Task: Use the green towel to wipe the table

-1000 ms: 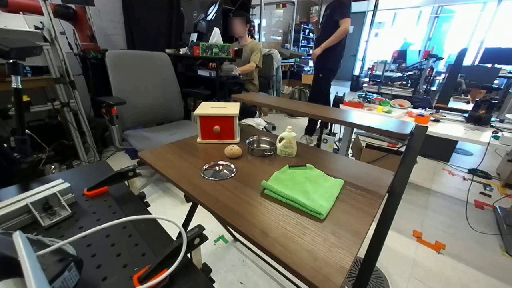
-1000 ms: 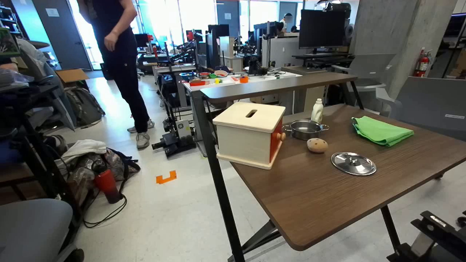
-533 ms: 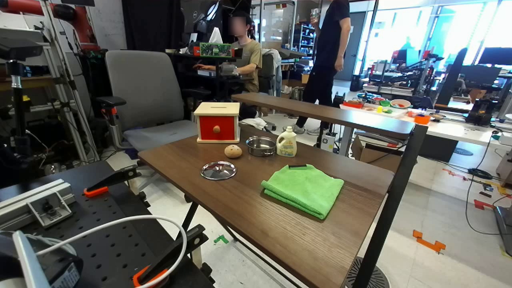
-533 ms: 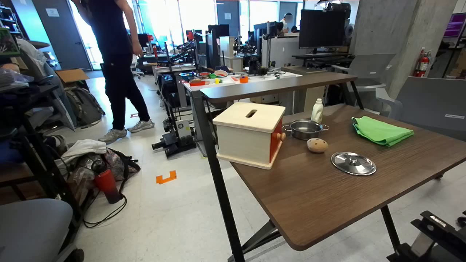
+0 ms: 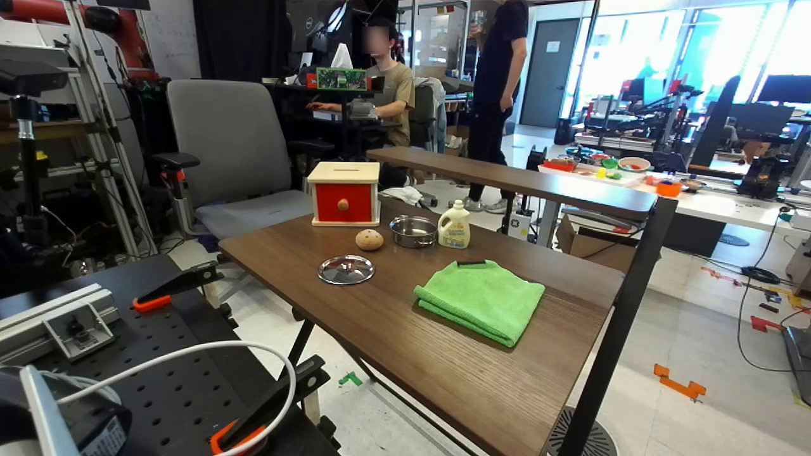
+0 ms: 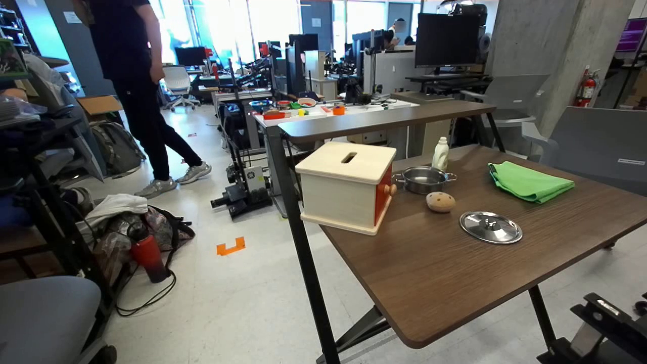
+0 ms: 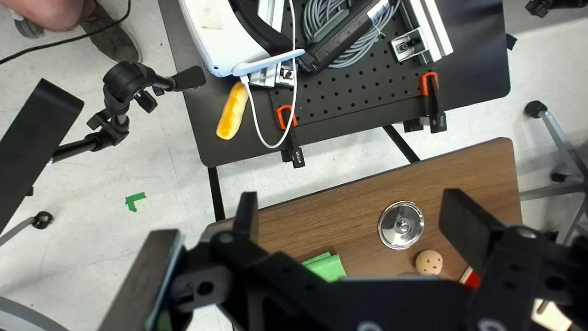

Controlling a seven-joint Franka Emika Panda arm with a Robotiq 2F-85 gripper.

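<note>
Jaws parted, holding nothing; best lowered to pinch all layers of the towel (image 5: pixel 479 301), at right on the bench (image 5: pixel 380 316).

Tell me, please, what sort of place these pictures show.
Probably a robotics lab: an exterior view shows what looks like a red robot arm, and the wrist view a perforated board with clamps along its edge.

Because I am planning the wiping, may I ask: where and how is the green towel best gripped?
I would bring the open gripper down from above and pinch the green towel by its layered edge, the side facing the black perforated board. The towel lies fairly flat on the brown table, but its folds visibly stack along that edge, likely giving more cloth to catch.
</note>
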